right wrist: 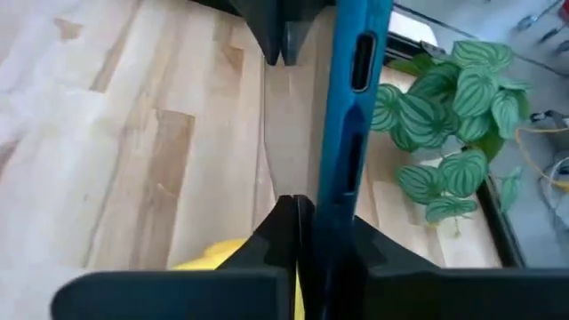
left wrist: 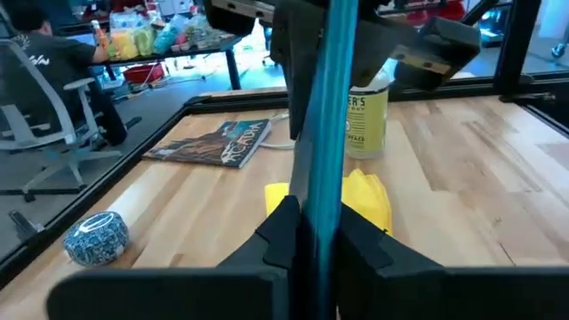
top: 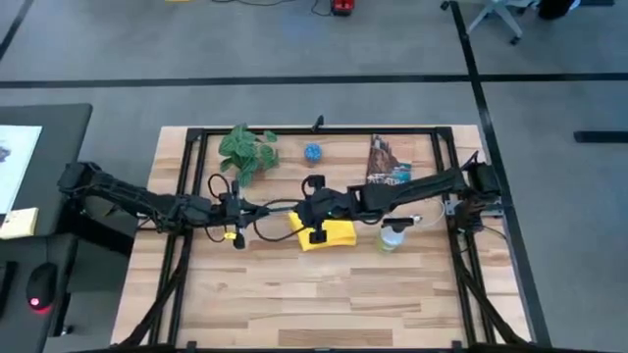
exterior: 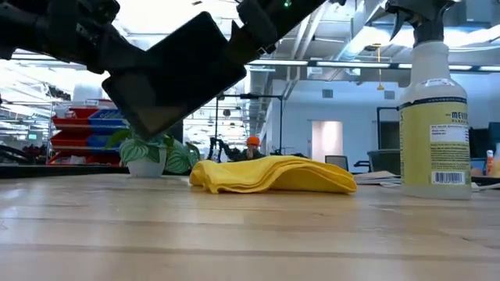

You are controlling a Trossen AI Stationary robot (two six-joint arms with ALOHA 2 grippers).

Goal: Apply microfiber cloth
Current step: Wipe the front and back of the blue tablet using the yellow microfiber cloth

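From above, both arms meet over the middle of the bench [top: 294, 294]. The left hand [top: 238, 208] and the right hand [top: 312, 201] reach toward each other, and the yellow cloth [top: 329, 233] lies bunched on the wood just below the right hand, with a spray bottle [top: 392, 237] beside it. A leafy plant [top: 245, 150], a small blue ball [top: 313, 152] and a magazine [top: 388, 162] sit farther back.

At bench height, a dark tablet [exterior: 181, 74] hangs tilted in the air above the cloth [exterior: 273, 175], not touching it. The cloth rests in a crumpled heap on the wood, and the bottle [exterior: 434, 117] stands upright to one side.

Past the left wrist, that hand [left wrist: 313, 236] is clamped on the tablet's blue edge [left wrist: 327, 107], the cloth [left wrist: 364, 200] lying beyond it.

Past the right wrist, that hand [right wrist: 311, 233] likewise pinches the blue edge [right wrist: 354, 107], the plant [right wrist: 444, 124] behind.
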